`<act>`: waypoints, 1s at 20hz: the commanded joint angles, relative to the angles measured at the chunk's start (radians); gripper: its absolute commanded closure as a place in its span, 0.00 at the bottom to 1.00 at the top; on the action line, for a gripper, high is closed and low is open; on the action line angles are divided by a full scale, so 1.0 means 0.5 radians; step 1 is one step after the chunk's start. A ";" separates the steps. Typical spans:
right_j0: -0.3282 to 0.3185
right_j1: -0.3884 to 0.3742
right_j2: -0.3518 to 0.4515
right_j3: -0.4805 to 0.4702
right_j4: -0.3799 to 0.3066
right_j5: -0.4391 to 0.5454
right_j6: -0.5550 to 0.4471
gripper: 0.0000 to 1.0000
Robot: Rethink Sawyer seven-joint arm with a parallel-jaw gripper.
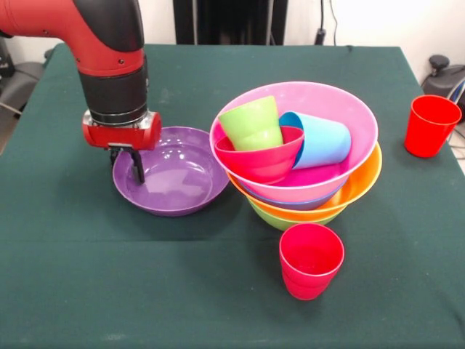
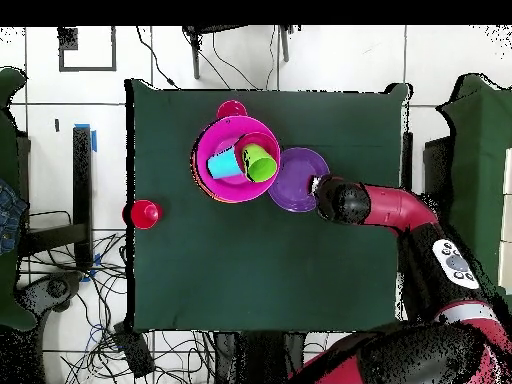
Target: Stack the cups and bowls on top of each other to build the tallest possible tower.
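The tower stands right of centre: a lime green bowl (image 1: 282,219) at the bottom, then an orange bowl (image 1: 360,186), a blue bowl (image 1: 289,205) and a wide pink bowl (image 1: 330,106). Inside the pink bowl a small red bowl (image 1: 263,161) holds a tilted lime green cup (image 1: 253,123), and a sky blue cup (image 1: 322,142) lies on its side. A purple bowl (image 1: 174,178) sits left of the tower. My gripper (image 1: 135,169) reaches down at the purple bowl's left rim. One red cup (image 1: 311,260) stands in front of the tower, another red cup (image 1: 430,125) at the right.
From above, the purple bowl (image 2: 296,178) touches the pink bowl (image 2: 207,172), and my arm's wrist (image 2: 335,198) covers the gripper. The red cups (image 2: 232,108) (image 2: 143,213) stand apart from the pile. Dark green cloth (image 1: 145,291) covers the table.
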 commanded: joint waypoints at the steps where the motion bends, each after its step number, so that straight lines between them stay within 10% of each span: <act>1: 0.071 0.026 -0.002 -0.083 -0.045 -0.011 0.015 1.00; 12: -0.137 -0.231 0.145 0.211 -0.018 -0.005 -0.166 1.00; 20: -0.966 -0.244 1.124 0.711 0.084 0.172 -0.760 1.00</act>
